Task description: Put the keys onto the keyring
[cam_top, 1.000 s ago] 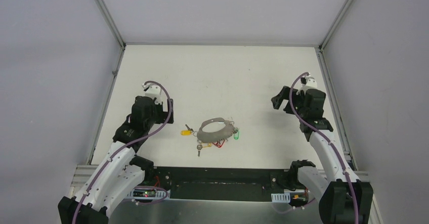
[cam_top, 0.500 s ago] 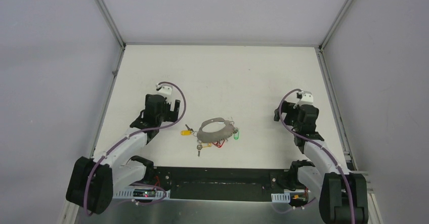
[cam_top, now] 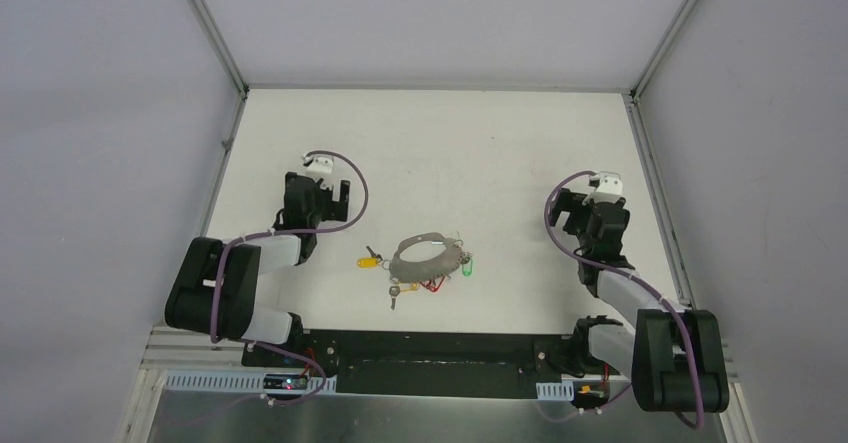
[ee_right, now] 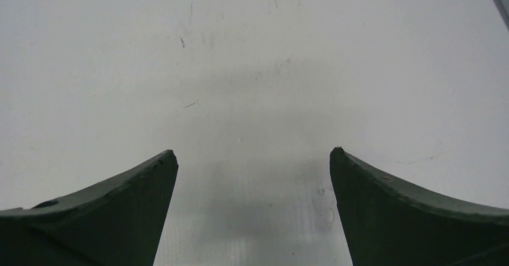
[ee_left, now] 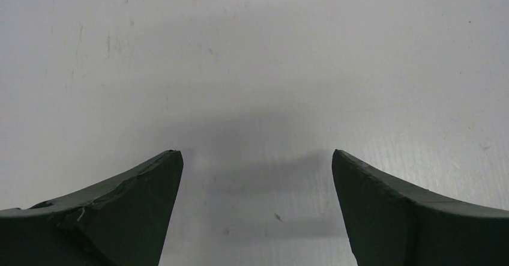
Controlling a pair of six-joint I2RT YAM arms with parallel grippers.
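One keyring (cam_top: 430, 255) lies flat on the white surface (cam_top: 430, 143), near its middle and toward the near edge, a broad grey loop of rough oval shape. The keys (cam_top: 400, 289) gather close round it. By tag I count one yellow (cam_top: 370, 260) just beside the loop's left side, one green (cam_top: 467, 265) at its right side and one red (cam_top: 433, 284) at its near edge, with a silvery key at the near left. Whether any of them is threaded on the loop is too small to tell, and a full count of keys cannot be made. The left fingers (ee_left: 114, 212) are spread wide with nothing between them, only bare scuffed surface and their shadow. The right fingers (ee_right: 414, 212) are spread equally wide over bare surface, holding nothing. In the top view the left arm (cam_top: 250, 263) sits well to the left of the cluster and the right arm (cam_top: 625, 283) well to the right, neither touching keyring or keys
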